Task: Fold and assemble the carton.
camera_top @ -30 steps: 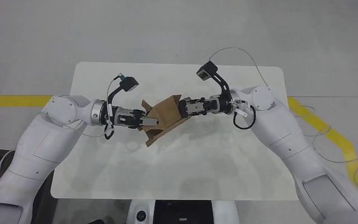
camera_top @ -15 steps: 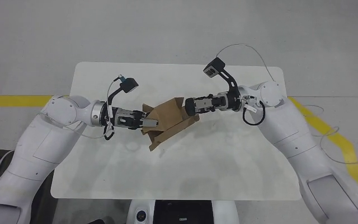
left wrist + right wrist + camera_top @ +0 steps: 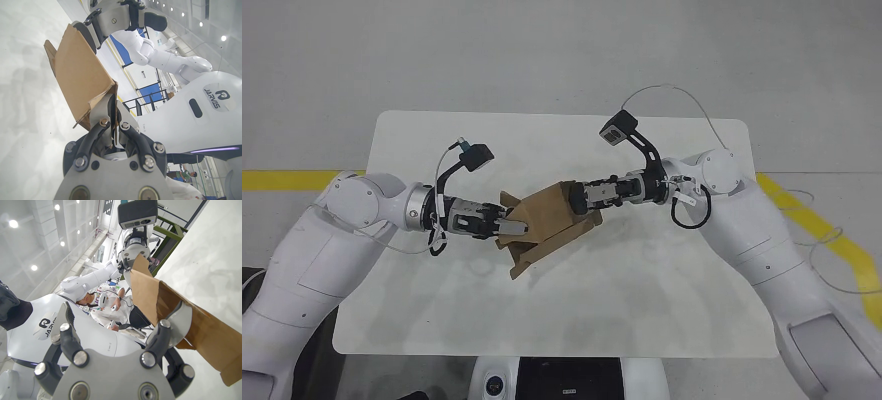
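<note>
A brown cardboard carton, partly unfolded, is held tilted above the white table between my two grippers. My left gripper is shut on a flap at the carton's left end; in the left wrist view its fingers pinch the flap's edge below the carton's broad panel. My right gripper is open at the carton's right end. In the right wrist view one of its fingers lies against the carton at its open mouth, and the other finger stands well apart in free air.
The white table has bare room all around the carton. Its edges run near both arms' elbows. A yellow floor line lies beyond the table's left side.
The right gripper pulled back slightly, then came in again at the carton's right end. The carton shifted a little to the right and turned. The left gripper kept its hold.
</note>
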You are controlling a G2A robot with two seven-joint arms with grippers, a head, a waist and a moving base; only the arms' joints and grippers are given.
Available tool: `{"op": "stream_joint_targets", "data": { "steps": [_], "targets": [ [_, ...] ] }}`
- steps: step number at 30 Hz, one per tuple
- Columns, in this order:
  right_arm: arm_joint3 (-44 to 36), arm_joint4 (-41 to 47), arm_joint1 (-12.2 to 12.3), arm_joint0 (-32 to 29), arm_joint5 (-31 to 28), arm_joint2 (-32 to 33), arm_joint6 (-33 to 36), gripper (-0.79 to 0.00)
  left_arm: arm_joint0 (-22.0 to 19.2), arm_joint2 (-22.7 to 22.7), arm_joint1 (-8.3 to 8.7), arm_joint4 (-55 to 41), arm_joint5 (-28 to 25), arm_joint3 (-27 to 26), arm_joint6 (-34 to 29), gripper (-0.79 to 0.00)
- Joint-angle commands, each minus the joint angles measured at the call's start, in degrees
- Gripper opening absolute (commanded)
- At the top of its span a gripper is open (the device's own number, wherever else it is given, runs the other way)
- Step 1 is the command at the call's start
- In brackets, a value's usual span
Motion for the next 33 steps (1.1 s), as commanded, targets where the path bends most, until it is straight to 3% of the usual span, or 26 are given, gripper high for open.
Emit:
{"op": "stream_joint_targets", "data": {
  "steps": [1, 3, 6, 12, 14, 21, 25, 31, 33],
  "targets": [
    [-0.2, 0.3, -0.1, -0.1, 0.0, -0.2, 0.0, 0.0, 0.0, 0.0, 0.12, -0.1, -0.1, 0.0, 0.1, -0.785],
    [-0.2, 0.6, -0.2, -0.3, 0.1, -0.3, 0.1, 0.0, 0.0, 0.1, 0.21, -0.3, -0.1, 0.0, 0.1, -0.785],
    [-0.4, 1.3, -0.4, -0.5, 0.3, -0.2, 0.3, -0.142, -0.1, 0.2, 0.32, -0.4, -0.1, 0.1, 0.1, -0.785],
    [-0.7, 1.7, -0.5, -0.7, 1.1, 0.5, 1.1, -0.259, -0.3, 0.6, 0.5, -0.7, 0.0, 0.4, 0.1, -0.785],
    [-0.7, 1.7, -0.6, -0.7, 1.4, 0.8, 1.3, -0.28, -0.4, 0.7, 0.55, -0.7, -0.1, 0.6, 0.1, -0.785],
    [-0.3, 1.3, -0.9, -0.6, 2.3, 1.1, 2.3, -0.209, -0.6, 1.0, 0.71, -0.6, -0.3, 0.7, 0.3, -0.785],
    [0.4, 0.5, -1.3, -0.2, 2.5, 0.7, 2.5, -0.222, -0.7, 1.2, 0.81, -0.7, -0.4, 0.7, 0.4, -0.785],
    [1.4, -0.8, -2.0, 0.8, 2.1, -1.0, 2.1, -0.36, -0.8, 1.5, 0.98, -0.8, -0.4, 0.4, 0.4, -0.785],
    [1.7, -0.8, -2.3, 1.0, 2.1, -1.6, 2.1, -0.369, -0.8, 1.6, 1.03, -0.9, -0.5, 0.4, 0.5, -0.785]
  ]
}}
